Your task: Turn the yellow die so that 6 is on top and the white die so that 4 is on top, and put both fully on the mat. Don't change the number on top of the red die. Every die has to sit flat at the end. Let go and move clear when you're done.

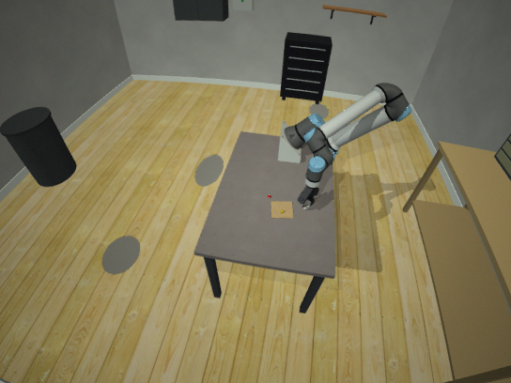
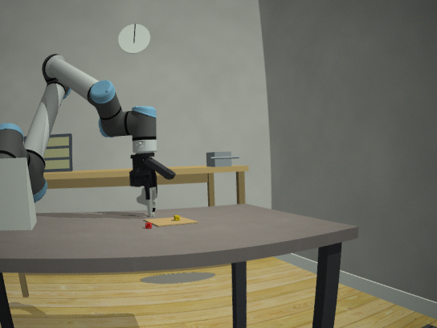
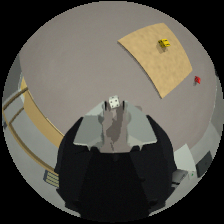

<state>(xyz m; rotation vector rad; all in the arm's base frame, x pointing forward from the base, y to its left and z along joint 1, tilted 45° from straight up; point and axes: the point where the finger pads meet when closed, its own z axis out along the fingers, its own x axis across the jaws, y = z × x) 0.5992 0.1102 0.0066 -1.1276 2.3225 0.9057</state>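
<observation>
My gripper (image 1: 307,206) (image 2: 151,215) (image 3: 114,101) points down low over the table, partly open, with a narrow gap between its fingertips. The white die (image 3: 114,101) is at the fingertips in the wrist view, with a little space on each side; several dark pips show, but I cannot read the number surely. The fingers hide it in the top and exterior views. The yellow die (image 1: 282,211) (image 2: 177,218) (image 3: 164,43) is on the tan mat (image 1: 275,206) (image 2: 161,223) (image 3: 155,65). The red die (image 1: 269,196) (image 2: 149,226) (image 3: 198,80) is on the table outside the mat. Their top numbers are too small to read.
The grey-brown table (image 1: 244,230) (image 2: 249,237) (image 3: 75,60) carries the mat. The pale robot base block (image 1: 289,151) (image 2: 16,197) stands at one end of the table. A wooden bench (image 1: 451,263) (image 2: 189,178) stands beyond the table.
</observation>
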